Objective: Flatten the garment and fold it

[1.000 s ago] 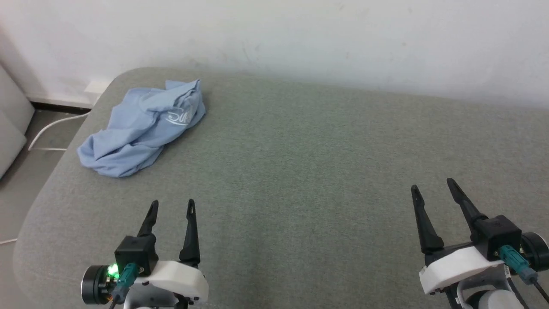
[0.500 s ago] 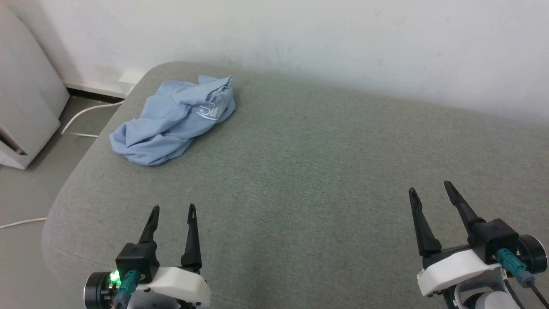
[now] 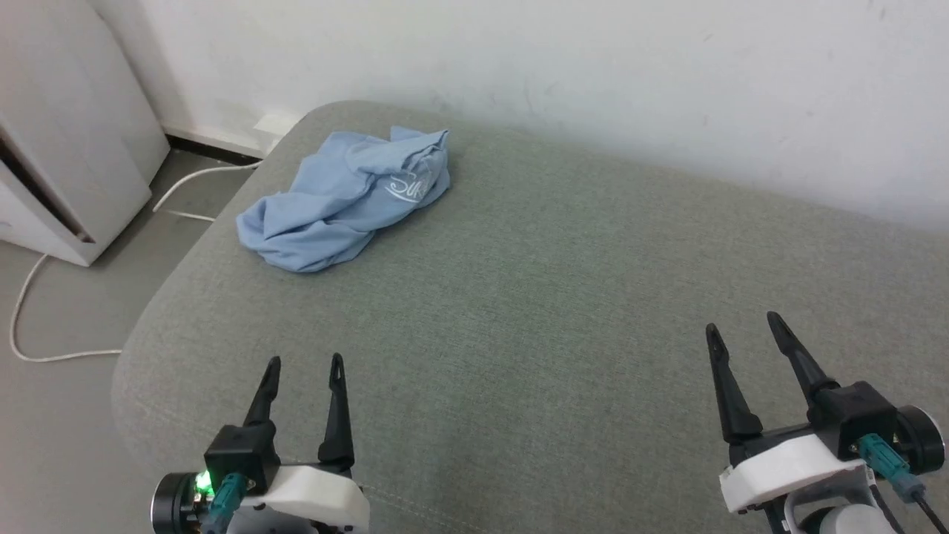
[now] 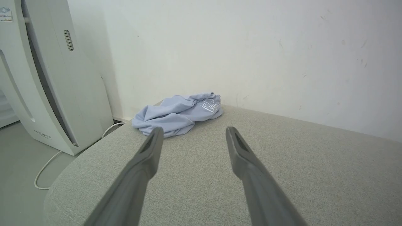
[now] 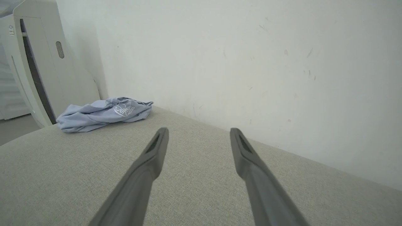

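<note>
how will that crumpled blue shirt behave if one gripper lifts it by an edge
The blue shirt lies in soft folds, so it will probably drape limply. The cloth looks thin, so likely light. Pushed across the grey cushion, whose weave looks coarse, it may bunch rather than slide.

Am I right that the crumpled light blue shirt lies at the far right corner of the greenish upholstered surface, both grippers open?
No: the head view shows the crumpled light blue shirt at the far left corner of the greenish upholstered surface. The left gripper and right gripper are open.
</note>
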`<state>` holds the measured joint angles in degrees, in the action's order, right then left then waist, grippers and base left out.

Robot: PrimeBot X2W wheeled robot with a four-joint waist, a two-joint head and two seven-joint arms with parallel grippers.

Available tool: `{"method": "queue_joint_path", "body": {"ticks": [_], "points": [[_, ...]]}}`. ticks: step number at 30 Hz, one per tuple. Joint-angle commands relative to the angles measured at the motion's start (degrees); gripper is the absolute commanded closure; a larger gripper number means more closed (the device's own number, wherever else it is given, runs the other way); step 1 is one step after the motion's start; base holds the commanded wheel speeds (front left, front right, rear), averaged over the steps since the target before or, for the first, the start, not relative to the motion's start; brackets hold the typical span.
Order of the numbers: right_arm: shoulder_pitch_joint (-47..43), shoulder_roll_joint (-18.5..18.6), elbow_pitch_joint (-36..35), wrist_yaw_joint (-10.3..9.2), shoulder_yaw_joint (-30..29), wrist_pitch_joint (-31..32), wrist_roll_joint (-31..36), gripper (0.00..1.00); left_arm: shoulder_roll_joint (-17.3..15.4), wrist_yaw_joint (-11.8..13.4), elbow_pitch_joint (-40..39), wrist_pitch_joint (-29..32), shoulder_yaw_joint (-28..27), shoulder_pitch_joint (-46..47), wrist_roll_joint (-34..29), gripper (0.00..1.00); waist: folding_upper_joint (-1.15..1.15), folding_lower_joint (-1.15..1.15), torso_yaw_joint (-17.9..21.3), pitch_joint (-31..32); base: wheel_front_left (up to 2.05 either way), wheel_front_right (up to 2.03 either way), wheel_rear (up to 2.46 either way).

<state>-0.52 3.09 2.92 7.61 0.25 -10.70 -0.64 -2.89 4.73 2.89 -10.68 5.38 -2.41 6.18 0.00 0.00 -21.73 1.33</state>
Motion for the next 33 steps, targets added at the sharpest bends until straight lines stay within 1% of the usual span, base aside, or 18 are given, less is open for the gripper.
{"method": "queue_joint_path", "body": {"ticks": [1,7,19,33], "points": [[-0.66,-0.15,0.28,-0.09,0.13,-0.70,-0.48,0.00,0.01,0.73,0.33,-0.71,0.34,-0.94,0.60,0.00,0.00,0.00,-0.85,0.01,0.00,0.00,0.00],[-0.67,-0.16,2.02,-0.10,0.09,-1.30,-1.36,0.00,0.01,1.04,0.57,-1.31,0.67,-1.08,0.93,0.00,0.00,0.00,-1.96,0.09,0.00,0.00,0.00],[-0.67,-0.19,2.86,-0.11,0.40,-2.73,-1.01,0.00,0.02,1.88,0.64,-2.74,1.39,-1.43,1.87,0.00,0.00,0.00,-4.38,-0.13,0.00,0.00,0.00],[-0.35,-0.22,5.41,-0.12,0.22,-4.30,-0.53,0.00,0.02,2.72,0.85,-4.31,2.36,-1.32,2.48,0.00,0.00,0.00,-6.88,-0.90,0.00,0.00,0.00]]}}
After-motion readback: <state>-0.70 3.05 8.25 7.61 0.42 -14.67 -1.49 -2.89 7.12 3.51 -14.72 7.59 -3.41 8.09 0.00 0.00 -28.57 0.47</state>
